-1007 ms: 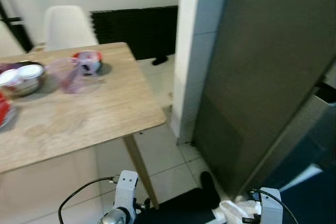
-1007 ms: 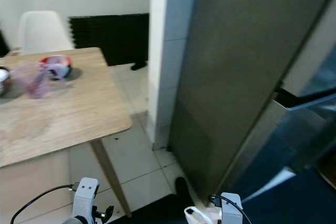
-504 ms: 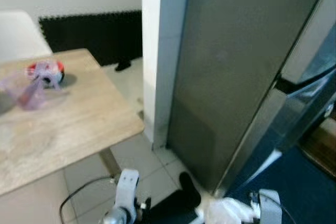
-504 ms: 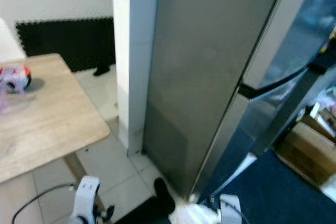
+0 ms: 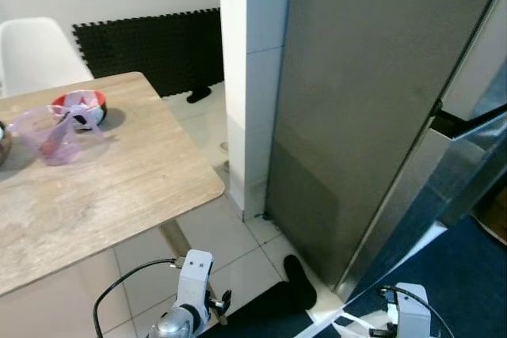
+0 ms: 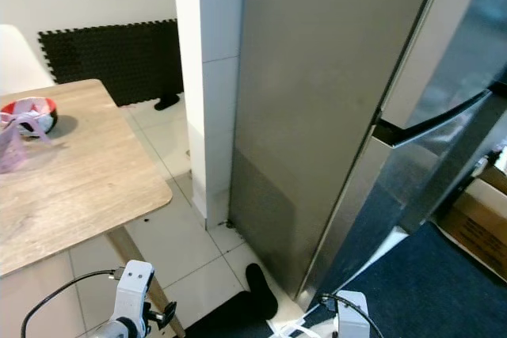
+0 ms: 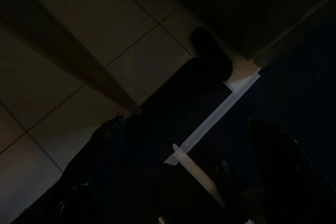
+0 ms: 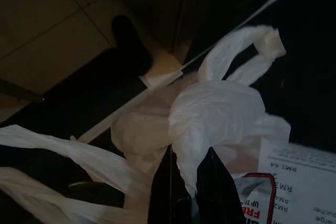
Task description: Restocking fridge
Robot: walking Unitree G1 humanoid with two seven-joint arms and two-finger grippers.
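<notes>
Swinging back leftward, the head camera regains more of the surface (image 5: 142,187). Right gripper (image 8: 189,182) pinches the white plastic bag (image 8: 210,114): soft, light, slippery; hold its handles. Left gripper's (image 7: 178,177) state I cannot tell.

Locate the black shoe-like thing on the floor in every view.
Left eye view: black shoe-like thing low centre, on tiles.
Right eye view: thing low centre.
Left wrist view: thing beside pale tiles.
Right wrist view: thing beyond white bag.
Shared landmark: fridge bottom corner beside it.

A grey steel fridge (image 5: 372,108), pale wood-grain table (image 5: 95,187), red bowl (image 5: 77,103), and white plastic bag (image 8: 210,114).
</notes>
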